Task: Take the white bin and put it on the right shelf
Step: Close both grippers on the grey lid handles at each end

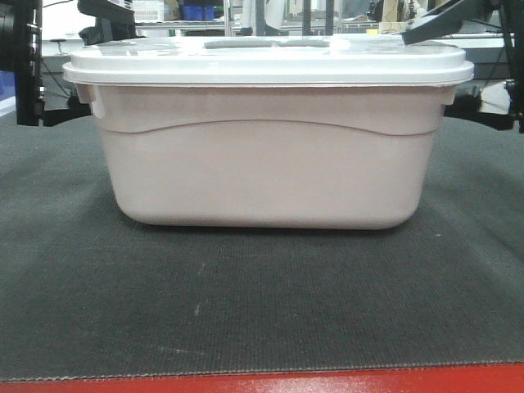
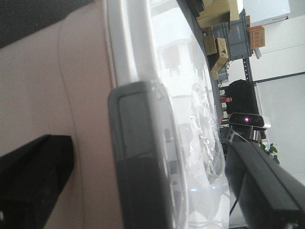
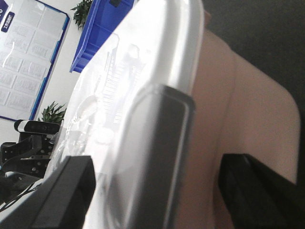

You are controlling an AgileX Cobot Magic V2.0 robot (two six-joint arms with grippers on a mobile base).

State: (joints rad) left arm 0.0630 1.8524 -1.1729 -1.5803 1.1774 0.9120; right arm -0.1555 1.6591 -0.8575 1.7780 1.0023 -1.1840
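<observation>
The left claw [image 2: 152, 148] is spread wide, one finger [image 2: 33, 176] beside the wall of the bin [image 2: 81, 86] and the other above its lid [image 2: 176, 57], with a grey latch [image 2: 143, 167] between them. The right claw [image 3: 157, 164] is likewise released, straddling another latch [image 3: 159, 138]. The bin sits upright, lid on, on the dark-matted bench [image 1: 262, 303].

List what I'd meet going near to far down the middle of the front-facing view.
red edge strip -> dark mat -> white bin sitting on that mat -> blue crates in the background above the lid.
</observation>
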